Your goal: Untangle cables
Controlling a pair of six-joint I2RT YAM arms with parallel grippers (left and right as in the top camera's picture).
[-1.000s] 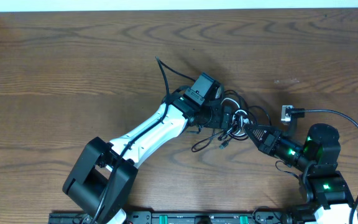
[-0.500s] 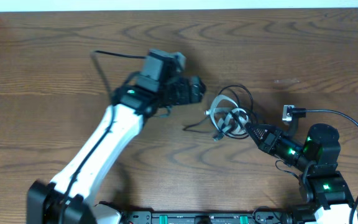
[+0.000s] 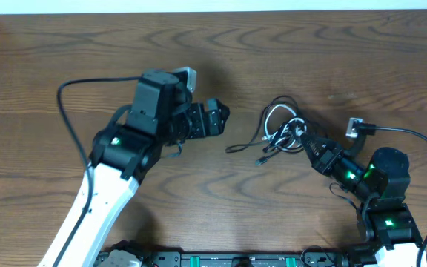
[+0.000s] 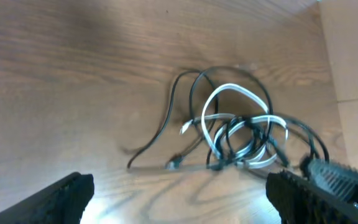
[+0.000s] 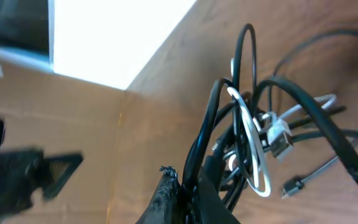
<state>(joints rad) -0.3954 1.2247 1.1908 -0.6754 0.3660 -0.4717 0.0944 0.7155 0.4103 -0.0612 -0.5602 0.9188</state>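
The cables (image 3: pixel 282 132) hang in a knotted bundle above the wooden table (image 3: pixel 362 52), right of its middle and about halfway between the far and near edges. It is several thin black cords looped through a white cord (image 4: pixel 232 88).

The right gripper (image 3: pixel 308 143) is at the bundle's right-hand end. Its jaws are clenched on a few of the black cords, and the right wrist view shows them pinched at the fingertips, with the rest of the loops fanning out in front. The left gripper (image 3: pixel 219 117) is spread wide and holds nothing. It is well to the left of the bundle, with bare table between them and its fingers pointing toward the knot.

The bundle's long axis runs roughly left to right, parallel to the table's near edge. The pinch is at the right end, and the slack trails out to the left. A loose black tail (image 3: pixel 242 145) reaches farthest toward the left gripper, and a second short tail with a small plug (image 3: pixel 260 160) hangs just nearer the table's near edge.

The right arm is closer and serves as the anchor. The free left gripper faces the loose ends, but the next move is to draw it back, away from the bundle. The nearest tail hangs in the air and is very thin, so the jaws would need to meet it well above the table.
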